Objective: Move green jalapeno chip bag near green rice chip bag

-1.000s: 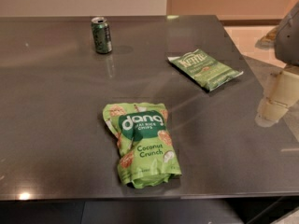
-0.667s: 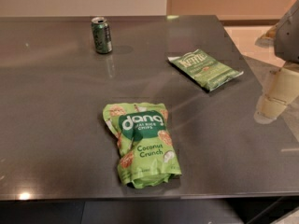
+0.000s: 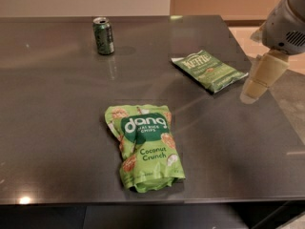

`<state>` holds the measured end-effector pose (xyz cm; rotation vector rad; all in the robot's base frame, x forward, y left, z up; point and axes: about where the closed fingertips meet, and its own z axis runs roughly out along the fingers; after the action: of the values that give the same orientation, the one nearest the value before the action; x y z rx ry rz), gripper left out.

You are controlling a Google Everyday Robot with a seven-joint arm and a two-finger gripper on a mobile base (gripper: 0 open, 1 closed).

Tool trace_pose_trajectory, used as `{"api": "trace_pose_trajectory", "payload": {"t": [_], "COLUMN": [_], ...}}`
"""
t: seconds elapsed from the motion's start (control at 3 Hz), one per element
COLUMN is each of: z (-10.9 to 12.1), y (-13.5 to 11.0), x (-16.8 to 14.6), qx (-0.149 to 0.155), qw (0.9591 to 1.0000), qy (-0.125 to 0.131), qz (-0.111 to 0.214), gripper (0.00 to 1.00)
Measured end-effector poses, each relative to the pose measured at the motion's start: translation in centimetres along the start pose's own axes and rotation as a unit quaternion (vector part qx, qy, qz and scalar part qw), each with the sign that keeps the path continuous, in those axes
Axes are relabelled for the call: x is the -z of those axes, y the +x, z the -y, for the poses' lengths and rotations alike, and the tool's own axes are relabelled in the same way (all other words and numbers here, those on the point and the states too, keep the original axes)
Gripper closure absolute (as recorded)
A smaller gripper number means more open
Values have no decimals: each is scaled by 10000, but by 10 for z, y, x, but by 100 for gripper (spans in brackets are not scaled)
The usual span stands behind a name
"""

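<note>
tool (image 3: 255, 87): far right of the green rice chip bag (image 3: 145, 147), nothing held; fully open
green jalapeno chip bag (image 3: 209, 69): back-right of it, untouched
risk: flat bag is shoved along the tabletop (image 3: 57, 104), not gripped

Two chip bags (image 3: 145, 149) (image 3: 209, 69), one can (image 3: 103, 36), one set of jaws at right.

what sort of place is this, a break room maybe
Likely an office kitchenette or break area: a dark polished stone-like countertop holds a small dark green Kettle chip bag, a larger lime-green dang rice chip pouch and a green drink can. The robot's cream gripper hovers at the counter's right edge.
</note>
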<state>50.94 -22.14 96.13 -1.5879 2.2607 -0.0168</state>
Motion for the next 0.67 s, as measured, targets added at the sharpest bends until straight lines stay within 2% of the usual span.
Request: {"api": "trace_pose_trajectory", "payload": {"t": [0.67], "z": [62], "y": [4], "x": [-49], "qx": [-166], "qw": [9996], "qy": [-200], "qz": [136], "gripper": [0]}}
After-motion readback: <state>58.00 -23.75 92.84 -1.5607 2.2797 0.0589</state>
